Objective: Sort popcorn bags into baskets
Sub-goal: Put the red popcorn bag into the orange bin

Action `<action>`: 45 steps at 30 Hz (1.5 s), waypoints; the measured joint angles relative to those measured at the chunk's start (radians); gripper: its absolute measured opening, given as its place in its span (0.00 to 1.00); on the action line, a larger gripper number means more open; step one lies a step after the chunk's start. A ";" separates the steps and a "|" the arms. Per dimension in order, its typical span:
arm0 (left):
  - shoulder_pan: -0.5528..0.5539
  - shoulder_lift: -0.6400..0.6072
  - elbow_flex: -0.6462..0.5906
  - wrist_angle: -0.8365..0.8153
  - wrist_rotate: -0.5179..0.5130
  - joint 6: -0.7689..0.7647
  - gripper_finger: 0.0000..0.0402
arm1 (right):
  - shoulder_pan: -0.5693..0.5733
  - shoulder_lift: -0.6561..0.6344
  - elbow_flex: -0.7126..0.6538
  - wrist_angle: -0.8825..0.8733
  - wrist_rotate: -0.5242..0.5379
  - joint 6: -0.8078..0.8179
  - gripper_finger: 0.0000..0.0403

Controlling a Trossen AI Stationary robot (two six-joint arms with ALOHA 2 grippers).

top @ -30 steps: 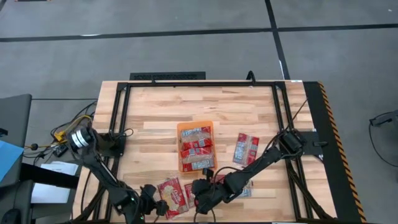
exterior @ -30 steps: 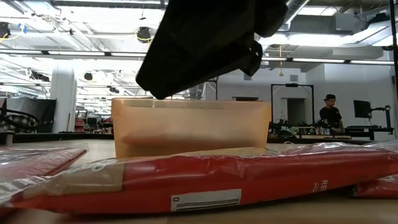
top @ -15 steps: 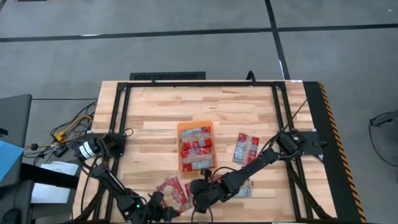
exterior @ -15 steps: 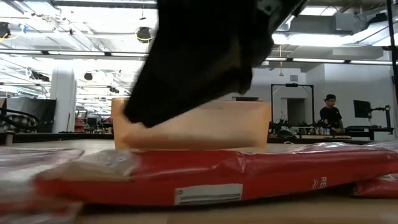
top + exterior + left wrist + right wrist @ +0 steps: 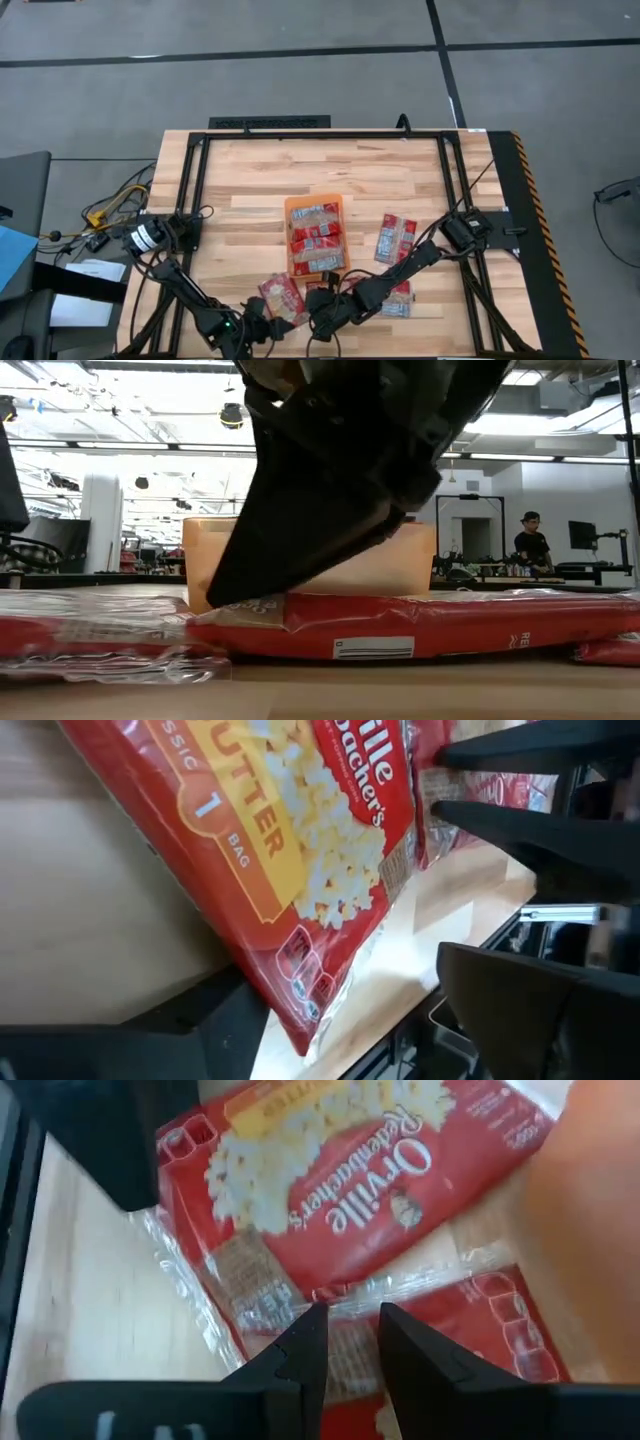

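1. The small orange rectangular plastic basket sat at the centre of the high view, holding red packets.
2. The left gripper, lower left of centre, had its fingers apart around a flat red popcorn bag.
3. The right gripper, just right of it, held its fingers slightly parted just over the edge of another red packet.

Both arms reach low over the table's near edge. The left gripper has its fingers spread wide, while the right gripper (just beside it) has its fingers nearly together, a narrow gap between them.
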 joint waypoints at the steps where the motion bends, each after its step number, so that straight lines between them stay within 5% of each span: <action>1: 0.001 0.000 0.000 -0.002 -0.004 0.000 0.66 | 0.000 0.000 -0.001 -0.001 -0.001 -0.003 0.29; 15: 0.015 0.001 -0.001 -0.015 -0.009 -0.005 0.51 | -0.017 0.046 0.003 0.092 -0.089 -0.009 0.29; 27: 0.024 0.001 -0.001 -0.016 -0.010 0.008 0.04 | -0.017 0.033 0.001 0.095 -0.148 -0.009 0.29; 38: -0.026 -0.049 0.108 -0.081 0.058 0.165 0.01 | 0.012 -0.302 0.001 -0.186 -0.151 -0.105 0.29; 45: -0.036 -0.141 0.299 -0.379 0.121 0.320 0.01 | 0.050 -0.586 0.001 -0.422 0.013 -0.111 0.29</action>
